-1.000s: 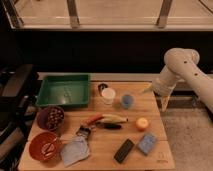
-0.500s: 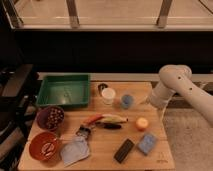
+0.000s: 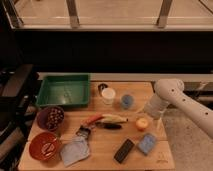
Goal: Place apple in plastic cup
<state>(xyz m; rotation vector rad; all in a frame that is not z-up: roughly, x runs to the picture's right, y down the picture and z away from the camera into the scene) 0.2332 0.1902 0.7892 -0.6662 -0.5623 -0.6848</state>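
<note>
One gripper (image 3: pixel 150 116) hangs just beside the apple (image 3: pixel 142 123), on the right part of the wooden table (image 3: pixel 102 154).

Along the near edge lie an orange bowl (image 3: pixel 45 146), a grey-blue cloth (image 3: pixel 75 150), a flat dark item (image 3: pixel 124 150) and a blue block (image 3: pixel 147 143). Behind them, the apple sits on the table, with a long yellow fruit (image 3: pixel 114 119) to its left and a dark bowl (image 3: pixel 51 117) further left. The gripper, on the white arm (image 3: pixel 172 95), is just to the right of and slightly behind the apple; I cannot tell if it is open or closed. Further back stands the plastic cup (image 3: pixel 127 101), upright and apart from the apple, then the white cup (image 3: pixel 108 95), and the green tray (image 3: pixel 64 91) at the far left.
</note>
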